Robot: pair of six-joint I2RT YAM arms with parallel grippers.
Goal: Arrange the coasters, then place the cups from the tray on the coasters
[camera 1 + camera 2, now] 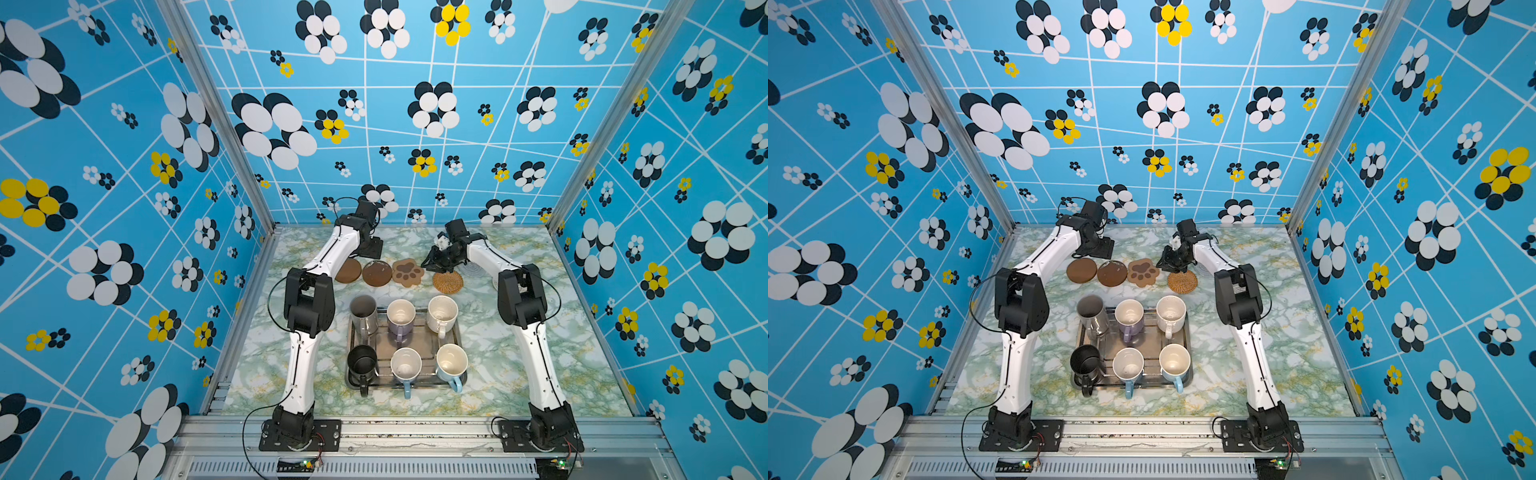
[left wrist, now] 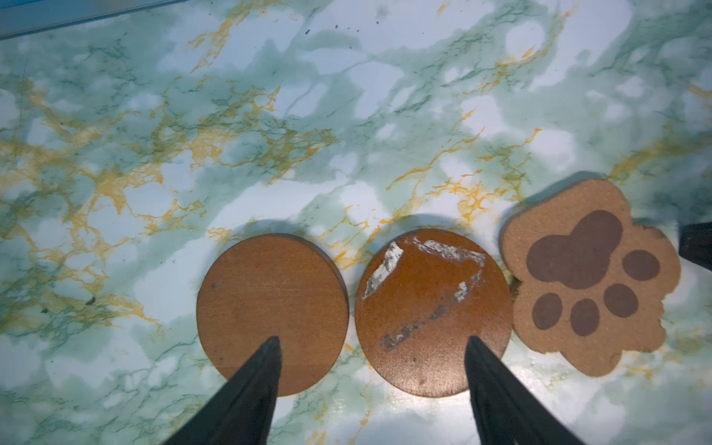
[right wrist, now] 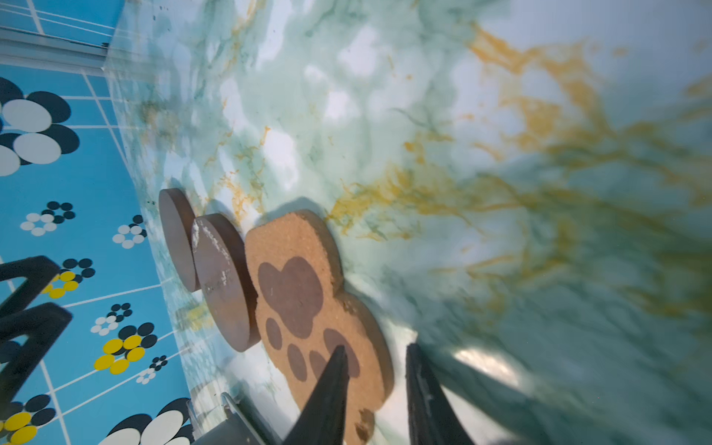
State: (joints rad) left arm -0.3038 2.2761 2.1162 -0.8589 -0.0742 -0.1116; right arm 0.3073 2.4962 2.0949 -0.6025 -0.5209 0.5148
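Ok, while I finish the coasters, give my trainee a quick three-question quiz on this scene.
1. True or false: all six cups stand on the tray.
2. Which coaster lies between the scuffed brown disc and the rattan coaster? A) paw-print coaster; B) a square cork one; C) a blue one.
3. Fill in: in the left wrist view, the left end effector is ____ (open or shut).
Key: 1 true; 2 A; 3 open.

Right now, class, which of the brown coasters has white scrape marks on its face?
The round brown disc lying between the plain disc and the paw-print coaster; only it shows white scraped patches.
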